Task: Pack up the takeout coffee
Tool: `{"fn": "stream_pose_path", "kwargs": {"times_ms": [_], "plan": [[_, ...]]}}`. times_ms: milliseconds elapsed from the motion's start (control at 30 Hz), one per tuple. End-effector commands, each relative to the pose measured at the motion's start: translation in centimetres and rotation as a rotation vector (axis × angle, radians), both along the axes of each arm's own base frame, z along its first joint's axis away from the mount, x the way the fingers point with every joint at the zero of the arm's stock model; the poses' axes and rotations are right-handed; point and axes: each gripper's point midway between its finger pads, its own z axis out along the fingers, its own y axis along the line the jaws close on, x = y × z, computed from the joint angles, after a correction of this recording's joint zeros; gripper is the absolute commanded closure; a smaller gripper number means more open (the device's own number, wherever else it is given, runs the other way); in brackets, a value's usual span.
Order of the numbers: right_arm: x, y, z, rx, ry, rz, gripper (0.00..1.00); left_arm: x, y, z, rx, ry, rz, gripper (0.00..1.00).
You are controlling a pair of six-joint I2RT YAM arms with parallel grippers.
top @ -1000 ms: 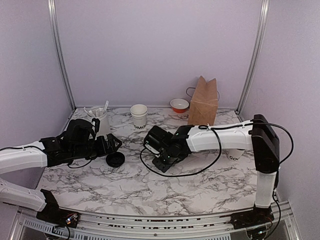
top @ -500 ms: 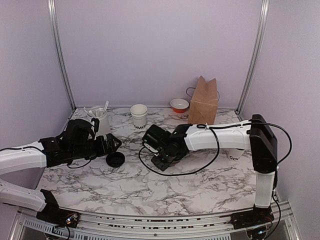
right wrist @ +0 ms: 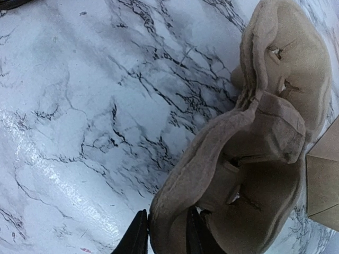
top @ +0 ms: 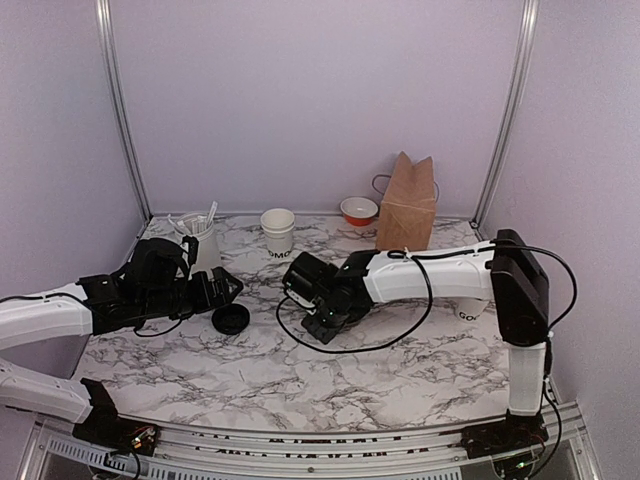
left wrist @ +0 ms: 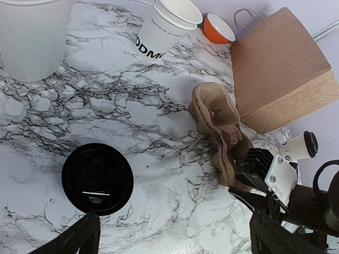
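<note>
Fingers of the left gripper [top: 222,287] stand spread to their widest in the top view, holding nothing, just beside a round black plastic lid [top: 231,319] that lies flat on the white marbled tabletop [top: 300,385]. The right gripper [top: 303,283] reaches to mid-table; its jaws cannot be made out from here. The takeout coffee [top: 468,308], a small white paper cup with dark lettering, stands at the right, largely hidden behind the right forearm. Along the back stand a ribbed white holder of utensils [top: 205,248], a lidless white paper cup [top: 277,231], an orange bowl [top: 359,210] and a brown paper bag [top: 407,205].

Left wrist view: the two left fingers [left wrist: 74,241] flank the frame's lower edge, with the lid ahead and between them, untouched. A crumpled brown pulp cup carrier [left wrist: 218,124] lies in front of the bag, its near end between the right gripper's closing fingers. The coffee stands upright beyond, black lid on, apart from both grippers.

Right wrist view: the right fingers [right wrist: 136,241] are closing on the carrier's rim, one on either side of it.
</note>
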Motion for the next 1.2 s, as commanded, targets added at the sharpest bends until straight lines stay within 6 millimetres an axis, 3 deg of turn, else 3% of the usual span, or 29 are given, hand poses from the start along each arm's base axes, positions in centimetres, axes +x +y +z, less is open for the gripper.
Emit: {"fn": "stream_pose_path", "kwargs": {"times_ms": [0,333,633,800,1167], "plan": [[0.9,0.7,1.2,0.021,-0.023,-0.007,0.78,0.1,0.3,0.4,-0.001,-0.012,0.008,0.01],[1.1,1.5,2.9,0.069,-0.023,-0.003,0.93,0.2,0.2,0.4,0.004,-0.012,0.005,0.01],[2.1,1.2,4.2,0.077,-0.057,-0.053,1.00,0.2,0.2,0.1,0.006,-0.005,0.004,0.01],[3.0,0.8,5.9,0.070,-0.112,-0.096,1.00,0.1,0.0,-0.3,-0.004,0.006,0.000,0.01],[4.2,1.3,10.0,0.076,-0.227,-0.133,1.00,0.2,-3.5,-2.0,-0.138,0.078,-0.070,0.01]]}}
